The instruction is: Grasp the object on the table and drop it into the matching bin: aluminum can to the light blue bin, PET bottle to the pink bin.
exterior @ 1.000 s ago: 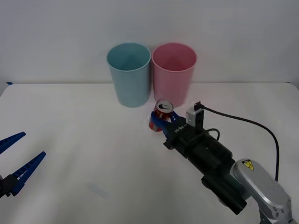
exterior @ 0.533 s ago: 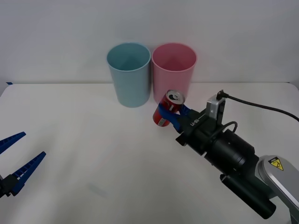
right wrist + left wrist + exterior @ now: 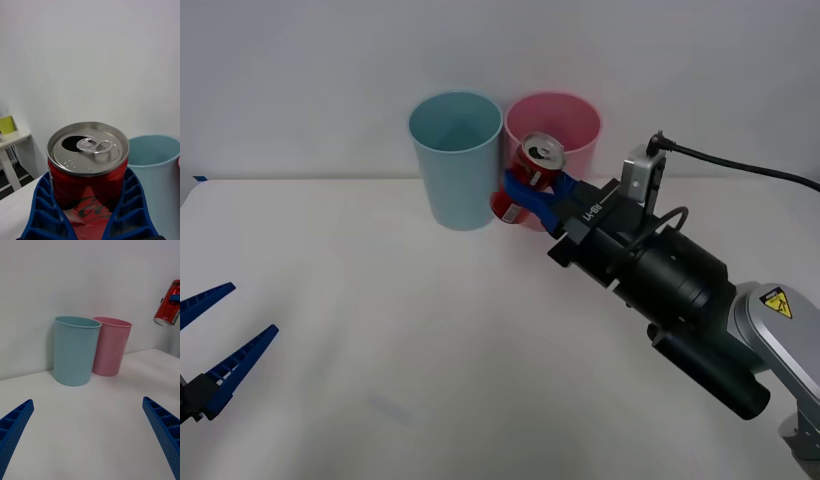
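Above the wide white table (image 3: 380, 330), the right gripper (image 3: 525, 195) clamps the small red aluminum can (image 3: 521, 180) between its blue fingers (image 3: 41, 210), tilted, off the surface.

The left gripper (image 3: 215, 350) waits spread wide apart.

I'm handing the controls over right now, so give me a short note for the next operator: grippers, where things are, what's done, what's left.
Right gripper: shut on the aluminum can, held tilted in the air in front of the two bins.
Left gripper: open, idle, raised above the table's left edge.
Light blue bin and pink bin stand upright side by side at the back.
Done: can grasped and off the table.
Left: carry it over the light blue bin and release.
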Controlling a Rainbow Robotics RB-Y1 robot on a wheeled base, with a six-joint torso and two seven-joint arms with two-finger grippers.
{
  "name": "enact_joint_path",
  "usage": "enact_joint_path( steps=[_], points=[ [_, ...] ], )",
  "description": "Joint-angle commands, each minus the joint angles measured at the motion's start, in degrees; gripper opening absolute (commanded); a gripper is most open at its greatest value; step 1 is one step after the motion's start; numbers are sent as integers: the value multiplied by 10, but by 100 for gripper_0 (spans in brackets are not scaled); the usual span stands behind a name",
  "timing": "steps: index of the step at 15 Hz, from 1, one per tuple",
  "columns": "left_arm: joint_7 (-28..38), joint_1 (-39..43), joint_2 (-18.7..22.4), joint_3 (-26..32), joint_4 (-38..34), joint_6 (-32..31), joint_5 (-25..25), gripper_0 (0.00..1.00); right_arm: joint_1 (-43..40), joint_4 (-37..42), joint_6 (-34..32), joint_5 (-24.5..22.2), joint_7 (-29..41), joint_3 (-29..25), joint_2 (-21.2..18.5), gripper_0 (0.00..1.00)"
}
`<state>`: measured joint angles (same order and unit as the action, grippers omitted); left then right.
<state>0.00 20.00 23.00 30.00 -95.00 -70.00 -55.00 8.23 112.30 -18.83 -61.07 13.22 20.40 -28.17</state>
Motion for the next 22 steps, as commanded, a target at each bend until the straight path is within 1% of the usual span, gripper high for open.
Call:
enact_joint_path(
  steps=[1, 3, 5, 7, 9, 12, 15, 18, 22],
  points=[
    [0, 0, 0, 0, 0, 0, 0, 100, 51, -29, 0, -12, 4, 1, 0, 0],
    [0, 0, 0, 0, 0, 0, 0, 100, 101, -71, -1, -24, 5, 4, 9, 0],
    [0, 0, 0, 0, 0, 0, 0, 100, 144, -116, 0, -53, 12, 3, 29, 0],
    [0, 0, 0, 0, 0, 0, 0, 100, 190, -172, 0, -77, 17, 1, 53, 0],
    [0, 0, 0, 0, 0, 0, 0, 100, 232, -229, 0, -87, 18, -3, 75, 0],
    [0, 0, 0, 0, 0, 0, 0, 100, 301, -320, 0, -127, 22, -19, 114, 0],
    [0, 0, 0, 0, 0, 0, 0, 100, 363, -412, 12, -139, 20, -28, 150, 0],
    [0, 0, 0, 0, 0, 0, 0, 100, 418, -496, 50, -149, 14, -28, 182, 0],
    [0, 0, 0, 0, 0, 0, 0, 100, 485, -597, 97, -149, 4, -28, 215, 0]
  ],
)
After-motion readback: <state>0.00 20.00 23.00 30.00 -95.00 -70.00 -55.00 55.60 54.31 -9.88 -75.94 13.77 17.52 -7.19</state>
